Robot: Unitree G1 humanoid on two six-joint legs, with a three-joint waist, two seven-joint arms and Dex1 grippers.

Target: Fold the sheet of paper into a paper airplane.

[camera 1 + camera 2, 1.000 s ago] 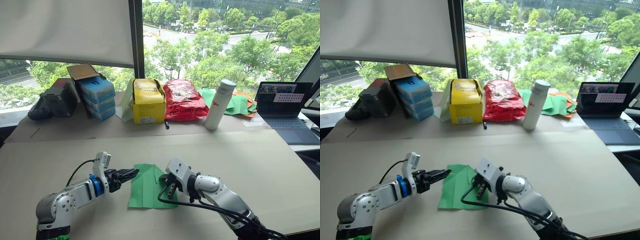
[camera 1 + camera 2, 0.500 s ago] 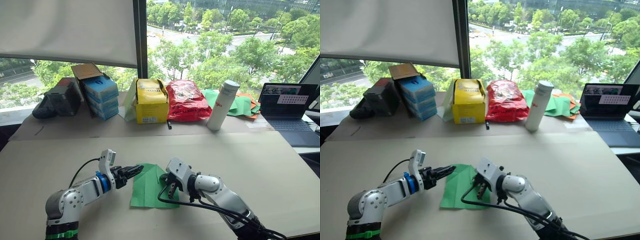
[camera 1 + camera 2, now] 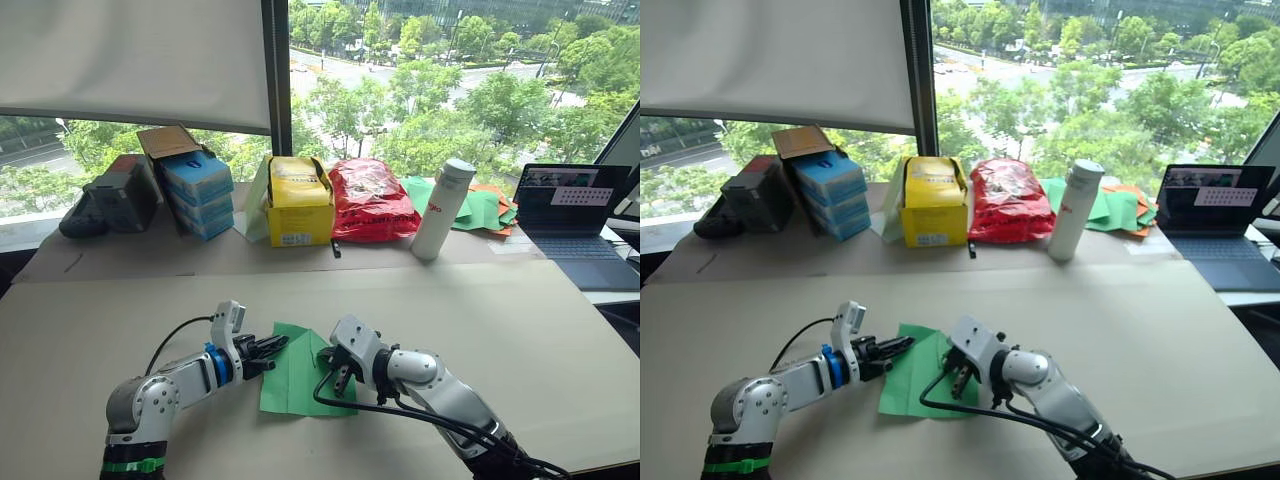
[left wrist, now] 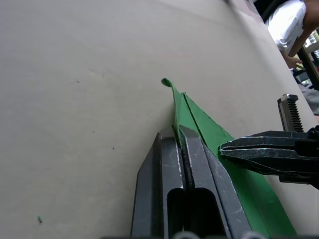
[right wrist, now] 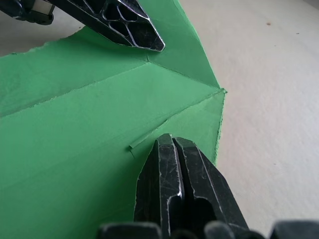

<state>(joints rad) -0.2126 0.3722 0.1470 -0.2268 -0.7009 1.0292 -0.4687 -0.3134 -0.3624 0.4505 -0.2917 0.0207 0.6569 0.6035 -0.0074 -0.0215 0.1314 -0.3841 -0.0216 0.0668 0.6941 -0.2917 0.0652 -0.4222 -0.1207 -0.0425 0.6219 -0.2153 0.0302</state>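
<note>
The green sheet of paper (image 3: 296, 380) lies flat on the tan table, partly folded, with crease lines and a pointed far end. My left gripper (image 3: 276, 346) reaches in from the left and is shut on the sheet's left edge, which rises a little between its fingers (image 4: 169, 149). My right gripper (image 3: 340, 379) is shut, its tips resting on the sheet near its right edge (image 5: 172, 142). In the right wrist view the left gripper (image 5: 142, 37) lies across the sheet's far side.
Along the window at the back stand a black case (image 3: 110, 198), blue boxes (image 3: 195, 192), a yellow box (image 3: 297, 203), a red bag (image 3: 368, 198), a white bottle (image 3: 440, 208), a heap of green and orange sheets (image 3: 482, 208) and a laptop (image 3: 572, 218).
My left gripper has slid right onto the sheet's left edge and gone from open to shut on it. The right gripper has stayed pressed on the sheet.
</note>
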